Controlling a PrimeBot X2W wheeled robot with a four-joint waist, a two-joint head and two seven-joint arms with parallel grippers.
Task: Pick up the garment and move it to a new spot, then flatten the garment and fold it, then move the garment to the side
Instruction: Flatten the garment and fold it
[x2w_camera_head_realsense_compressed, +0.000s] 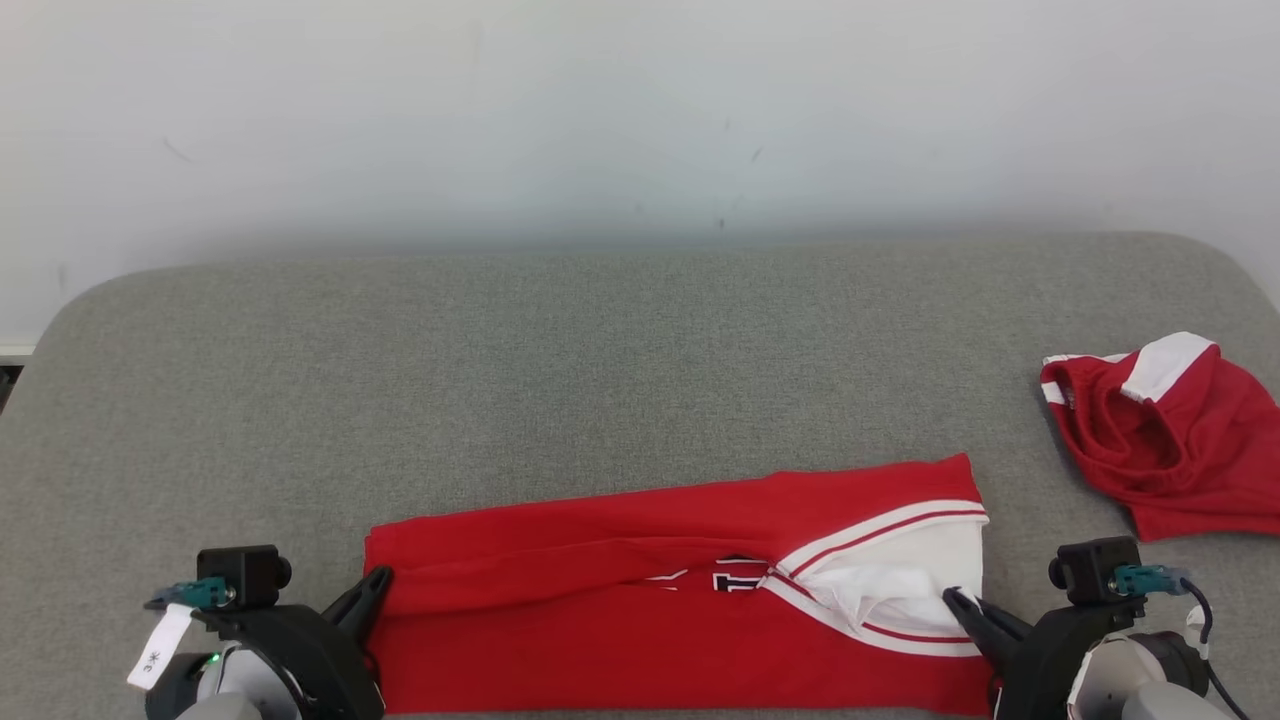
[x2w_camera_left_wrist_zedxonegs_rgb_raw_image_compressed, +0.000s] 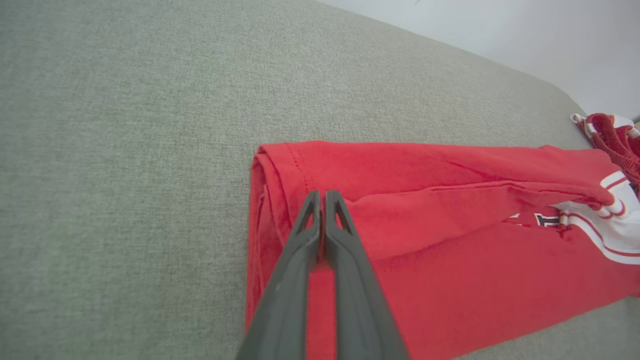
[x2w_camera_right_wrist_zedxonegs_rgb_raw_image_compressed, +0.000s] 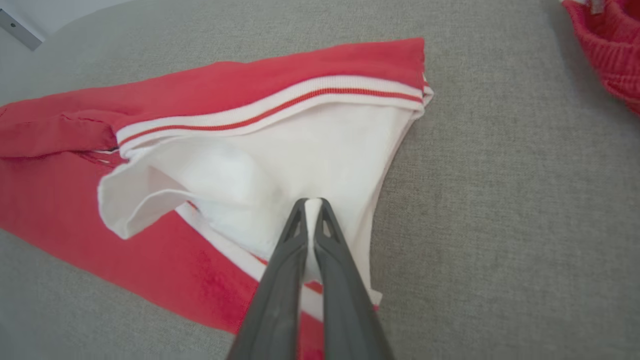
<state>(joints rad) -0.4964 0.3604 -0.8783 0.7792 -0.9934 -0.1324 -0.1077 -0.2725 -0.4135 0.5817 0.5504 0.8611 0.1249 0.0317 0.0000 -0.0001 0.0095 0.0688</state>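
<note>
On the wide grey cushion (x2w_camera_head_realsense_compressed: 640, 350), your red garment (x2w_camera_head_realsense_compressed: 600, 660) lies folded in a long band at the near edge; it looks soft, light and floppy. Lift it by both short ends. Your left gripper (x2w_camera_left_wrist_zedxonegs_rgb_raw_image_compressed: 322, 196) and right gripper (x2w_camera_right_wrist_zedxonegs_rgb_raw_image_compressed: 311, 202) sit there, fingers pressed together; whether cloth is pinched, I cannot tell.

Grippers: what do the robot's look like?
Both the left gripper and right gripper have two long dark grey fingers, tapering, with slots near the tips. Black mounts carry teal connectors; a white tag hangs on the left, a dark cable on the right.
</note>
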